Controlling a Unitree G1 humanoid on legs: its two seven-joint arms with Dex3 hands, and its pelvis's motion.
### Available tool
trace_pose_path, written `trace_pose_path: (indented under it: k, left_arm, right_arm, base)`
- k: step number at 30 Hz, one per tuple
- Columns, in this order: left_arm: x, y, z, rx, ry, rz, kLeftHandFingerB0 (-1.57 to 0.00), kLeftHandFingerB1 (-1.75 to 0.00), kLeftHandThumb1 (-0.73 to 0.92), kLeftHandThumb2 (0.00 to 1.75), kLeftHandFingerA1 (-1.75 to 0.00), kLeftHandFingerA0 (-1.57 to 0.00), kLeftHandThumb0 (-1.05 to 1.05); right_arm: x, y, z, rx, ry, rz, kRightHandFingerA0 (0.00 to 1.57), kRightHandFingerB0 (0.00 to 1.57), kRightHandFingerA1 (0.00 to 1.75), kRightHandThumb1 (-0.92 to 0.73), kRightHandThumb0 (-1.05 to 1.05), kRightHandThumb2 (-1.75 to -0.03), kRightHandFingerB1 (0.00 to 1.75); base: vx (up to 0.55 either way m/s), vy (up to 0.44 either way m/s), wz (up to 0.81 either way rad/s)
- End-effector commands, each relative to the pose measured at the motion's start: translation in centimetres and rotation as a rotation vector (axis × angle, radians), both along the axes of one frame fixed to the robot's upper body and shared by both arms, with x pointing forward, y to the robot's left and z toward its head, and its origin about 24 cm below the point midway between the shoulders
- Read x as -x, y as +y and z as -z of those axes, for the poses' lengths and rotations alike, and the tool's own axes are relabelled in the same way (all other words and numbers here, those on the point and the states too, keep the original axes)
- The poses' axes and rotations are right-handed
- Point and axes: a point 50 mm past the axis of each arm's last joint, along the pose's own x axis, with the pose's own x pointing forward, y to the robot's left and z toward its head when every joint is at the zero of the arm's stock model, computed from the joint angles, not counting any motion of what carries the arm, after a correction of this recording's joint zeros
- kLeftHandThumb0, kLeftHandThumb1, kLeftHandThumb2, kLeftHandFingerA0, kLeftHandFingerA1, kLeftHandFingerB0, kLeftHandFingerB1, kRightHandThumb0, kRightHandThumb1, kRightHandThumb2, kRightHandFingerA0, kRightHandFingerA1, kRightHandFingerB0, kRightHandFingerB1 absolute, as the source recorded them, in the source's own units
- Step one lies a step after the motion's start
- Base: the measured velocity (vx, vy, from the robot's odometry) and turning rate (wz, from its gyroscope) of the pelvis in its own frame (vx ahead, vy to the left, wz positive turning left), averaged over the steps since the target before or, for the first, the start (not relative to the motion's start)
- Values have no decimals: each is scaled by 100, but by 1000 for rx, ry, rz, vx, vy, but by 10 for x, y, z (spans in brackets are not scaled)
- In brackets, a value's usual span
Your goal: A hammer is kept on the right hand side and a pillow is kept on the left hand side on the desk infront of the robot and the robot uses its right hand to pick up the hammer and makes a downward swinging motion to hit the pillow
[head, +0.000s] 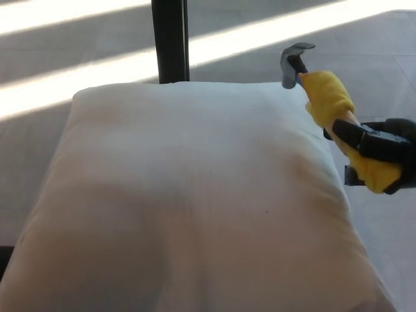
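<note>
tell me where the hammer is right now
In the head view the hammer is at upper right, held in the right robot hand, its metal head over the pillow's far right corner.

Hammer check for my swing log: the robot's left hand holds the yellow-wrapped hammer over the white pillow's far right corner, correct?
Not quite: the head view shows the right hand, entering from picture right, holding the hammer over the pillow's far right corner. No left hand shows.
</note>
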Motion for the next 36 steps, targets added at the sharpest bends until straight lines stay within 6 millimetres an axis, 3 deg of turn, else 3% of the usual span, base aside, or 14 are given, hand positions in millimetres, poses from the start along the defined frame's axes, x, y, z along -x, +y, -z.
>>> trace_pose_path:
  k: [1,5,6,13,15,19,22,27,31,32,33,34,35,36]
  left_arm:
    - [8,8,-7,-34,38,-6,-74,-47,89,66,-58,-73,-76]
    - [7,7,-5,-35,40,-10,-75,-47,88,66,-55,-73,-75]
    - [8,7,-5,-33,38,-12,-76,-47,88,67,-57,-76,-75]
    - [1,6,-7,-11,-11,15,-77,-49,88,66,-62,-75,-75]
    - [0,6,-7,-18,-8,25,-77,-50,89,66,-62,-74,-76]
    - [0,6,-8,-21,-6,21,-76,-48,89,67,-59,-72,-75]
    - [0,7,-7,-22,0,4,-77,-47,89,66,-58,-76,-73]
    - [-2,6,-8,-29,-3,17,-76,-48,89,68,-58,-75,-75]
    - [-8,8,-9,-30,-11,4,-75,-47,89,68,-57,-76,-75]
    - [-8,7,-9,-29,-11,12,-75,-47,89,67,-56,-73,-75]
    - [-10,7,-10,-36,-10,18,-77,-47,89,67,-57,-75,-76]
    - [-10,7,-10,-39,-9,21,-77,-47,89,67,-57,-75,-76]
    - [-11,7,-10,-38,-11,22,-77,-47,89,66,-57,-75,-76]
    - [-13,7,-10,-37,-14,25,-77,-47,89,66,-57,-75,-76]
  right_arm:
    - [-8,3,-73,-134,-211,-155,104,79,175,-58,-36,-113,171]
    - [-9,4,-75,-150,-230,-146,103,77,175,-55,-34,-117,165]
    - [-10,5,-74,-164,-223,-142,103,86,175,-54,-35,-115,148]
    - [-11,6,-99,-259,-290,-123,106,91,175,-58,-36,-103,153]
    - [-11,6,-108,-283,-309,-130,105,79,175,-65,-36,-103,168]
    - [-11,7,-114,-266,-339,-154,103,79,175,-61,-34,-108,164]
    - [-13,8,-105,-256,-327,-174,101,80,175,-51,-34,-118,163]
    - [-17,15,-80,-213,-258,-198,106,92,175,-49,-36,-113,146]
    - [-19,19,-75,-187,-242,-201,108,92,175,-48,-35,-114,150]
    - [-19,24,-57,-195,-170,-202,103,91,175,-45,-34,-109,129]
    - [-19,26,-51,-183,-161,-213,126,100,139,-48,-42,-112,120]
    - [-20,26,-49,-177,-160,-218,126,100,139,-48,-42,-112,120]
    - [-19,27,-47,-173,-150,-223,102,82,175,-55,-35,-99,146]
    - [-19,28,-43,-166,-136,-230,102,82,175,-55,-35,-99,146]
  base:
    - [0,0,0]
    - [0,0,0]
    - [0,0,0]
    - [0,0,0]
    - [0,0,0]
    - [0,0,0]
    - [0,0,0]
    - [0,0,0]
    - [0,0,0]
    - [0,0,0]
    - [0,0,0]
    - [0,0,0]
    - [0,0,0]
    - [0,0,0]
